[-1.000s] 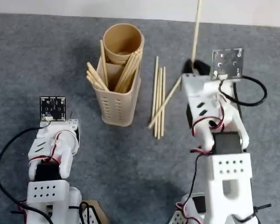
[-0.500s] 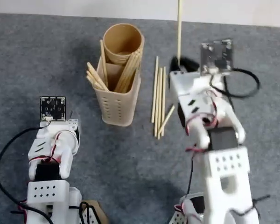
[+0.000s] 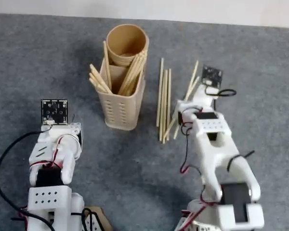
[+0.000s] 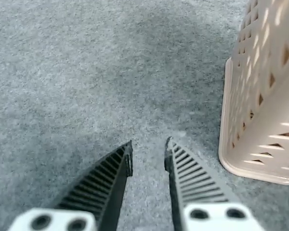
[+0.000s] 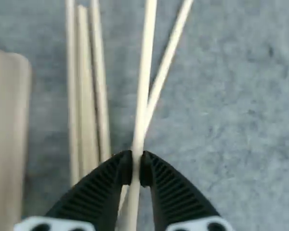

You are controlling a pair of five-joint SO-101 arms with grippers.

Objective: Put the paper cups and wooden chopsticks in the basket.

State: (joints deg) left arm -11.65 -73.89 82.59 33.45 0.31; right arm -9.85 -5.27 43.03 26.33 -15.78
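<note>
A perforated beige basket (image 3: 120, 103) stands upright in mid-table with a stack of paper cups (image 3: 127, 43) and several wooden chopsticks (image 3: 130, 74) in it. Three loose chopsticks (image 3: 163, 96) lie side by side on the carpet to its right (image 5: 84, 72). My right gripper (image 5: 136, 168) is down at the carpet beside them (image 3: 187, 102), shut on one chopstick (image 5: 147, 57) that points away from me; a second chopstick (image 5: 171, 53) crosses it. My left gripper (image 4: 148, 154) hovers open over bare carpet left of the basket (image 4: 265, 96), holding nothing.
Grey carpet (image 3: 260, 57) covers the table, with free room at the left and the far right. The basket's wall (image 5: 9, 144) stands close beside the loose chopsticks. A pale strip (image 3: 62, 7) runs along the far edge.
The right arm has drawn back and dropped toward the carpet, bringing the chopstick it held upright down to a low slant beside the loose ones. The left arm has kept still.
</note>
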